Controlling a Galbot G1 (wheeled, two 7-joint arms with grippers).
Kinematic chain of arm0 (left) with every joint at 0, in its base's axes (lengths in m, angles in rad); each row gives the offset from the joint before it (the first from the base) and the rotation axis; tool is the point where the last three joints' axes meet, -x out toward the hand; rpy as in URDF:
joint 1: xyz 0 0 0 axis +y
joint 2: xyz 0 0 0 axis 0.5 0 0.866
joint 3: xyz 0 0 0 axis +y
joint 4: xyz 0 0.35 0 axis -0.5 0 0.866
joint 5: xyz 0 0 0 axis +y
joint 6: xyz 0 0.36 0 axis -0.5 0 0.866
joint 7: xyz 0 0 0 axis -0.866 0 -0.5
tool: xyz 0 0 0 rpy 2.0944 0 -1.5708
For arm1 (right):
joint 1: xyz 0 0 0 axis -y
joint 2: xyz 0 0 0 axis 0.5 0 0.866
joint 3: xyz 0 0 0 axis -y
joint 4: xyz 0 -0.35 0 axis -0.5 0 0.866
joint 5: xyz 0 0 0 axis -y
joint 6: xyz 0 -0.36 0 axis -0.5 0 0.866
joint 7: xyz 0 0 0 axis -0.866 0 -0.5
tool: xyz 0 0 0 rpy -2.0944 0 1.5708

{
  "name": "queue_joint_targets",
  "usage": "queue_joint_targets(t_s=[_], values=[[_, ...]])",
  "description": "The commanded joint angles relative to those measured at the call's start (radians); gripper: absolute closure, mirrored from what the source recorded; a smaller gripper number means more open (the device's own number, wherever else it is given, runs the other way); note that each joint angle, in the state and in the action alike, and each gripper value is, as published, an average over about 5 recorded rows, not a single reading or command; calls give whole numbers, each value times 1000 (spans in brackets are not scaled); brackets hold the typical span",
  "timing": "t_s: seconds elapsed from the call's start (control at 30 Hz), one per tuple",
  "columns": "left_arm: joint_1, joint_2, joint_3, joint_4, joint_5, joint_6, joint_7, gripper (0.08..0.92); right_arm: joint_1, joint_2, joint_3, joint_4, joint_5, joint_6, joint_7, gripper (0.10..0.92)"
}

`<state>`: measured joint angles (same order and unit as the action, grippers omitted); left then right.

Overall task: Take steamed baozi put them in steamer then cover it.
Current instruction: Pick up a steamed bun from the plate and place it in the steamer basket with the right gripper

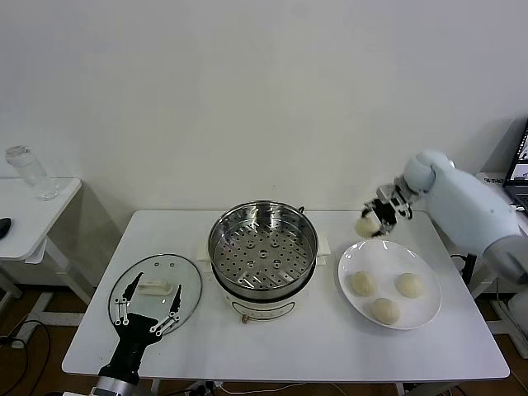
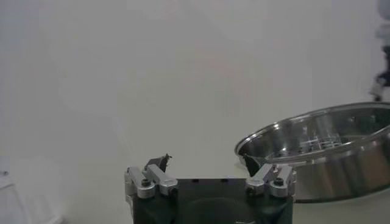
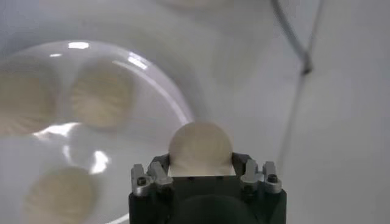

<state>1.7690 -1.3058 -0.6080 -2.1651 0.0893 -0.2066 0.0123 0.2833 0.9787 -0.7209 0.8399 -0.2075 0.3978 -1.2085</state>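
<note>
Glass marked the leftmost thing on the main white table: the cover lay flat, at nine o'clock from the steamer. Our left gripper hung high above the table, fingers spread wide, pinching nothing. At the table's centre the steamer stood uncovered on its pot base, its perforated floor bare. At three o'clock from it, the white plate held three steamed baozi. Our right gripper hovered at the plate's twelve o'clock edge, pinching a fourth baozi clear of the plate.
</note>
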Motion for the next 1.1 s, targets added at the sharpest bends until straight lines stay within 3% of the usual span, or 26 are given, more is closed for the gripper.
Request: queue_joint_targets(t_s=[0.03, 0.4, 0.7, 1.1], values=[[0, 1, 2, -1, 0, -1, 0, 177, 245, 71, -185, 204, 121, 183, -5, 337], [6, 5, -1, -6, -1, -16, -2, 177, 232, 217, -247, 297, -15, 334, -27, 347], [6, 3, 0, -14, -5, -25, -3, 177, 104, 332, -218, 179, -208, 373, -4, 354], [4, 3, -18, -8, -8, -39, -7, 177, 37, 410, -182, 60, -320, 378, 15, 355]])
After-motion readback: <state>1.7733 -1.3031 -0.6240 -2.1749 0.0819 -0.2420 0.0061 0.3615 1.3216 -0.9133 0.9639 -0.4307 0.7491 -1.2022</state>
